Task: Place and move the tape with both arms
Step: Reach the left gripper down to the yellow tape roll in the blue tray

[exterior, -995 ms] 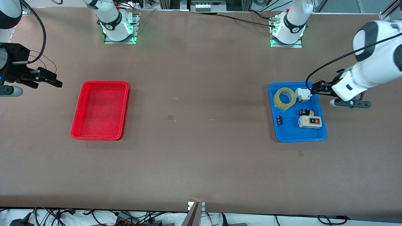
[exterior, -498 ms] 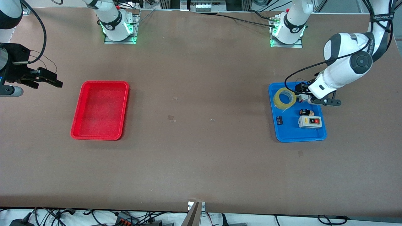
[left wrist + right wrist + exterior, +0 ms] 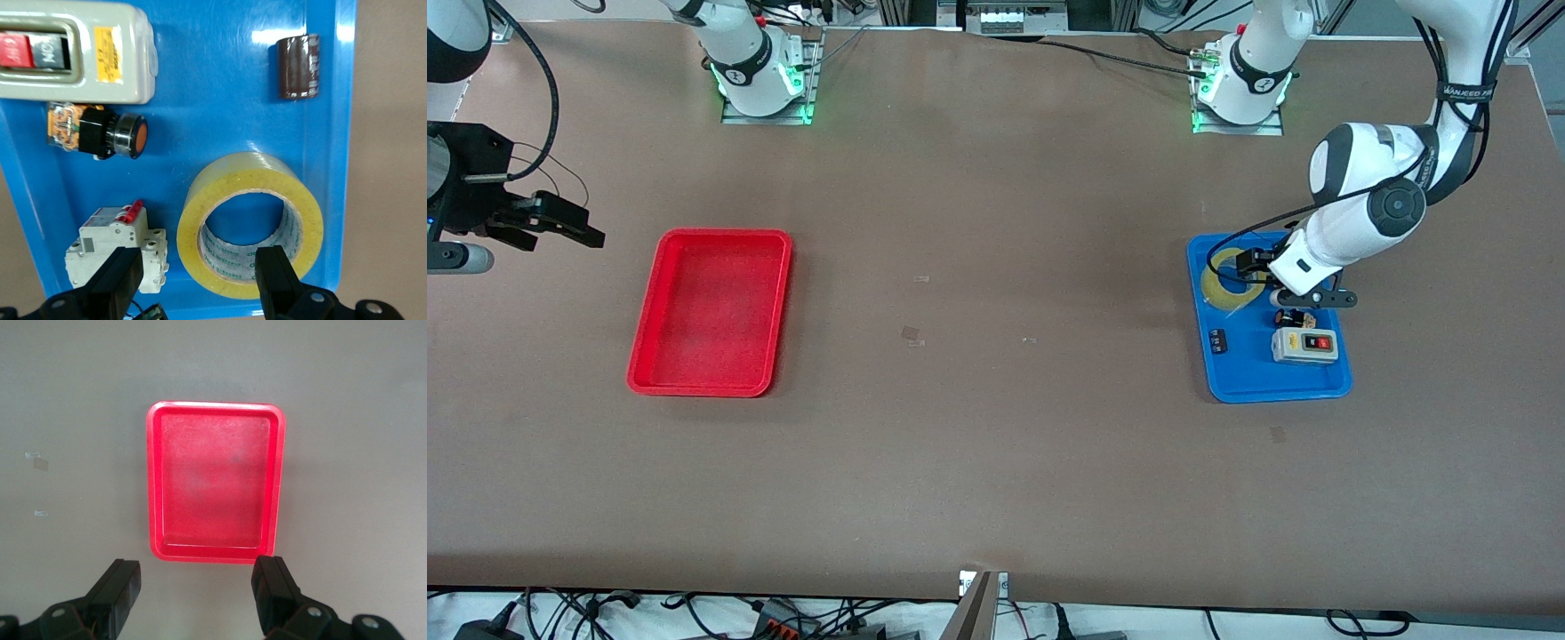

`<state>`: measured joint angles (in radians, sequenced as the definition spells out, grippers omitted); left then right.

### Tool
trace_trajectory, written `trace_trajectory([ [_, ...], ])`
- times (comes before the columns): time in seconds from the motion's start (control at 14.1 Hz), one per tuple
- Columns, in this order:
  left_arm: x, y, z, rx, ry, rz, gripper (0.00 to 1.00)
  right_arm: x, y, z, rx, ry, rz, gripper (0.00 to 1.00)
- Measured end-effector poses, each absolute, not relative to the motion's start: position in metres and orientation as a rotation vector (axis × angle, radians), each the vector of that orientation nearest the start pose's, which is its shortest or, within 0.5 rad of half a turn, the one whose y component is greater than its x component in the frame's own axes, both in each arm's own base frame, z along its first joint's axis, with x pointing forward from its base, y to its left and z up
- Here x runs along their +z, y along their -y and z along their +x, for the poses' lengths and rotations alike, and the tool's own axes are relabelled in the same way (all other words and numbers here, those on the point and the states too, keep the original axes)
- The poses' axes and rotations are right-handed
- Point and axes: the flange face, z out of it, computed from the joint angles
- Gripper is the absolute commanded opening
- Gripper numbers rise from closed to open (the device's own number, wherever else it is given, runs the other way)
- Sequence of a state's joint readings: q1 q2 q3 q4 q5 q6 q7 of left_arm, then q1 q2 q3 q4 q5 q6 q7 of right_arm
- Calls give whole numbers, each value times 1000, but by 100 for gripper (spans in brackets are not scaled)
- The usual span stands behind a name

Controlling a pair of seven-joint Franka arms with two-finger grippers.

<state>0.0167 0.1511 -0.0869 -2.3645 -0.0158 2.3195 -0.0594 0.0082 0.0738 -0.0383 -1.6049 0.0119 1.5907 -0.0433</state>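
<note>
Jaws of our left gripper [image 3: 200, 280] gape over the tape [image 3: 250, 223]; we straddle one wall. Right gripper [image 3: 197, 597] waits, spread.

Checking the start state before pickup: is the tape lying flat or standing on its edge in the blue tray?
Lying flat. The tape rests in the blue tray with its hollow centre facing up, and the open left gripper is over it.

Glossy blue plastic tray [image 3: 330, 100] – bright glare spots; translucent, shiny yellow tape [image 3: 250, 223]; smooth red plastic tray [image 3: 215, 482]; matt brown counter [image 3: 996, 427]; matt black tool fingers [image 3: 277, 270].
</note>
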Motion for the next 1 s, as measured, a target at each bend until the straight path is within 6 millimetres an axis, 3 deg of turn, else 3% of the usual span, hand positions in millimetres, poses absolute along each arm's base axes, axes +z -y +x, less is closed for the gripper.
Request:
trace_trajectory([
  [0.14, 238, 35, 486, 316, 2, -3138, 99, 568, 15, 574, 137, 19, -3126, 100],
  [0.43, 221, 35, 485, 343, 22, -3140, 39, 568, 15, 574, 137, 20, -3126, 100],
  [0.78, 218, 25, 486, 350, 53, -3143, 6, 568, 15, 574, 137, 21, -3126, 100],
  [1.0, 219, 26, 487, 348, 51, -3144, 0, 568, 15, 574, 137, 20, -3126, 100],
])
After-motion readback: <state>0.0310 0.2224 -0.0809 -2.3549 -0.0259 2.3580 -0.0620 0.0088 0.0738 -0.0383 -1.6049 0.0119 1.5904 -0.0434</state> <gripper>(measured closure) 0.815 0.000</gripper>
